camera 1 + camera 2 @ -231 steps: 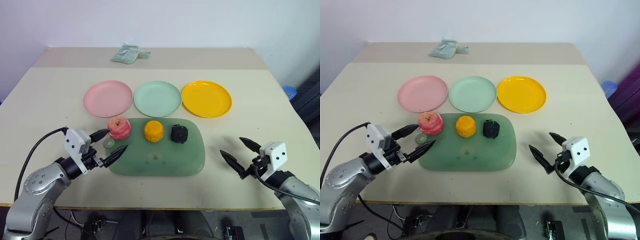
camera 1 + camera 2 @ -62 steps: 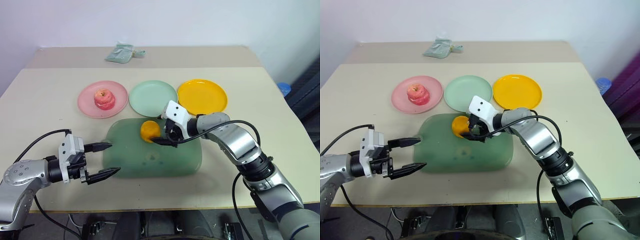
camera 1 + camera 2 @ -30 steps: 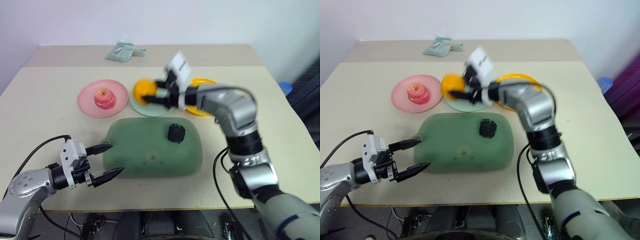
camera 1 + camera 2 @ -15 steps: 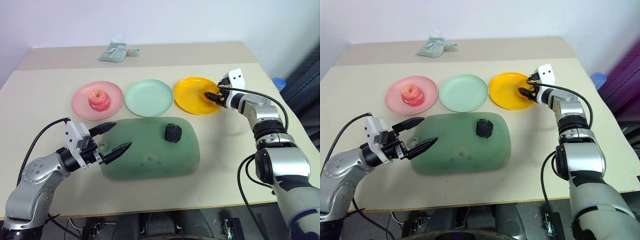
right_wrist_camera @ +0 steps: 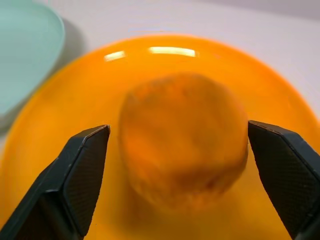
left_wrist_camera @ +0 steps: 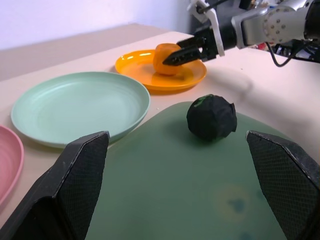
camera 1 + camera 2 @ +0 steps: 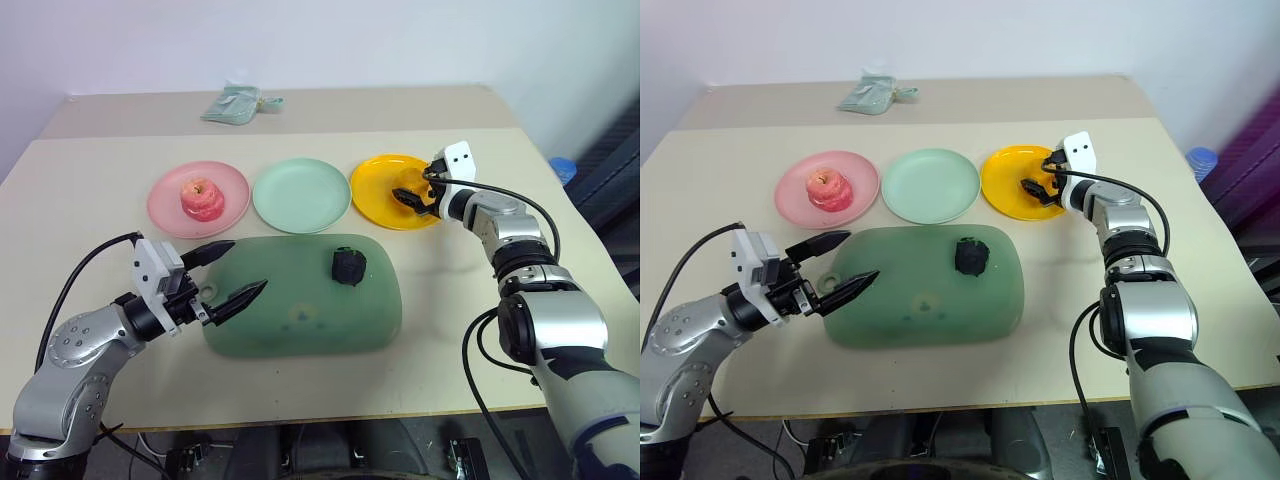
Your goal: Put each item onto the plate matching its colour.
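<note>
Three round plastic plates sit in a row on the beige table (image 7: 90,190): a pink plate (image 7: 165,205), a pale mint green plate (image 7: 300,195) and a yellow-orange plate (image 7: 375,200). On the pink plate rests the pink-red toy apple (image 7: 203,200); the orange round toy fruit (image 6: 167,59) lies on the yellow-orange plate. Around that fruit stands the right gripper (image 5: 177,170), fingers spread wide, a gap showing on each side. Nearer the robot, the lumpy black-dark-green ball (image 7: 348,266) sits on the large rounded green tray (image 7: 300,320). At the tray's left edge the left gripper (image 7: 232,274) hovers, wide apart and empty.
</note>
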